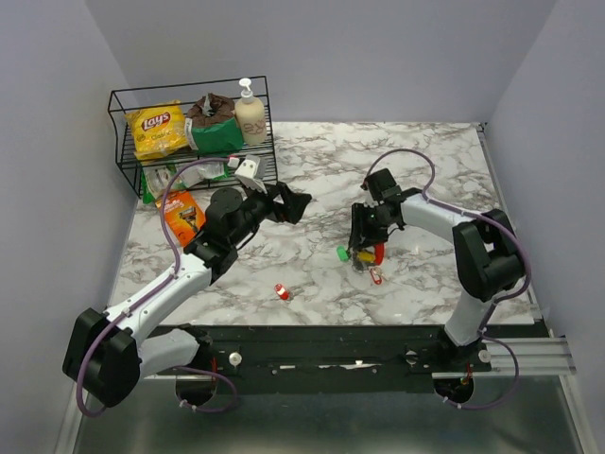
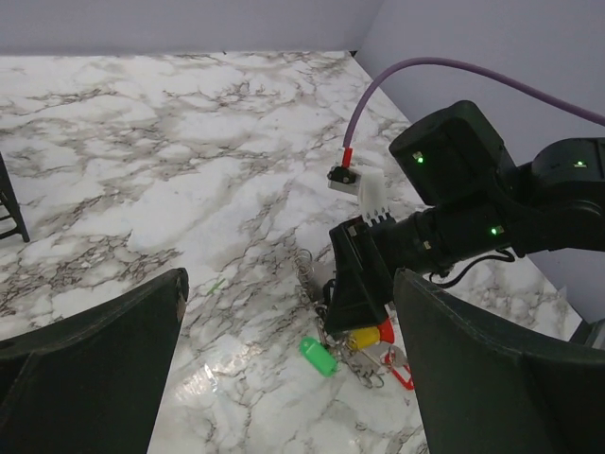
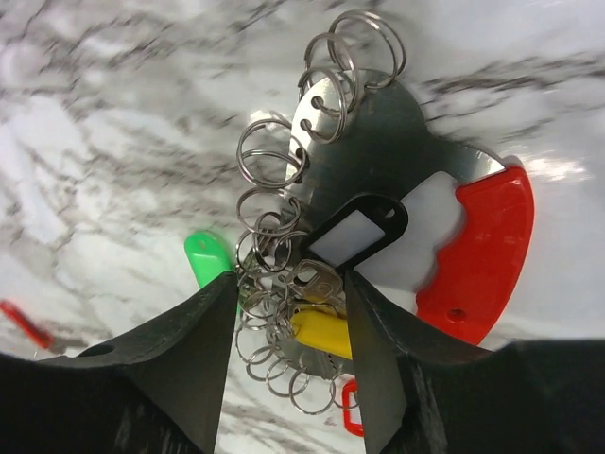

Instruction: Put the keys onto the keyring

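The keyring (image 3: 484, 253) is a grey plate with a red curved edge and several silvery split rings (image 3: 272, 213), lying on the marble. A black-framed tag (image 3: 357, 233), a silver key (image 3: 312, 281), a yellow-headed key (image 3: 321, 331) and a green-headed key (image 3: 206, 260) are bunched on it. My right gripper (image 3: 290, 284) points down over this bunch, jaws partly closed on either side of the rings and yellow head. In the top view it is my right gripper (image 1: 364, 236) above the cluster. A lone red-headed key (image 1: 282, 291) lies apart. My left gripper (image 1: 293, 203) hovers open and empty to the left.
A black wire rack (image 1: 123, 142) at the back left holds a Lay's bag (image 1: 158, 128), a green packet and a soap bottle (image 1: 250, 113). An orange pack (image 1: 184, 213) lies in front of it. Walls close in the left, back and right.
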Robot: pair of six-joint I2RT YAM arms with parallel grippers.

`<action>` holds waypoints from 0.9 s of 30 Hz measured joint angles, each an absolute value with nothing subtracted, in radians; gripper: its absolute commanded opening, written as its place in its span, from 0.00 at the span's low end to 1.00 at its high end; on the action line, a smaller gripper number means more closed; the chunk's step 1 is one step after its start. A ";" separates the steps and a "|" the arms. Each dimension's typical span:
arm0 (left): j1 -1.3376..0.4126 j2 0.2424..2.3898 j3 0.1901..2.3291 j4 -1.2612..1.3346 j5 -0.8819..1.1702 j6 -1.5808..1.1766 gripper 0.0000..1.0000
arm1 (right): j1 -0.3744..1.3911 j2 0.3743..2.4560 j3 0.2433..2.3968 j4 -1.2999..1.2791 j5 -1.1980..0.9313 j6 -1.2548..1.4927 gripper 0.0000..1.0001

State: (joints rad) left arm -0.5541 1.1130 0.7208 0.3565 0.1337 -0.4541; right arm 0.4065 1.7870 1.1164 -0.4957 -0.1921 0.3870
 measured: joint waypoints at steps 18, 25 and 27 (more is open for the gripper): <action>-0.554 1.400 0.917 0.191 0.123 -0.517 0.99 | 0.426 1.468 1.122 -0.423 -0.235 0.392 0.75; -0.553 1.568 1.025 0.160 0.259 -0.528 0.96 | 0.399 1.470 1.049 -0.413 -0.209 0.393 0.75; -0.553 1.625 1.045 0.165 0.305 -0.545 0.96 | 0.368 1.470 1.032 -0.405 -0.219 0.395 0.75</action>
State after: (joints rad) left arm -0.5529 1.6249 1.0454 0.1650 0.3050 -0.5453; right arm 0.3683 1.4700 1.0325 -0.4053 -0.2192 0.3954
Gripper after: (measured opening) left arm 0.963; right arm 0.750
